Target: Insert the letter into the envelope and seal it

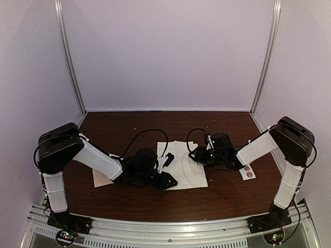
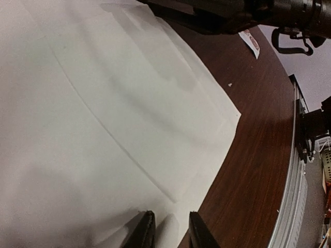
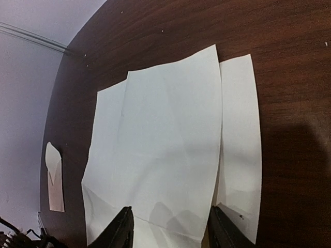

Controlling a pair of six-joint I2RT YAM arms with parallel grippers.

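The letter, a large off-white creased sheet, lies on the table's middle. In the right wrist view the letter has one panel folded over the rest. My left gripper is low over its left part. In the left wrist view the gripper is open, its jaws a narrow gap apart over the letter. My right gripper is at the sheet's right edge; it is half open, jaws spanning the folded panel. The small tan envelope lies at the left, partly under my left arm; it also shows in the right wrist view.
A white sticker strip with round stickers lies right of the letter, beside my right arm; it also shows in the left wrist view. The brown table ends at a metal rail along the near edge.
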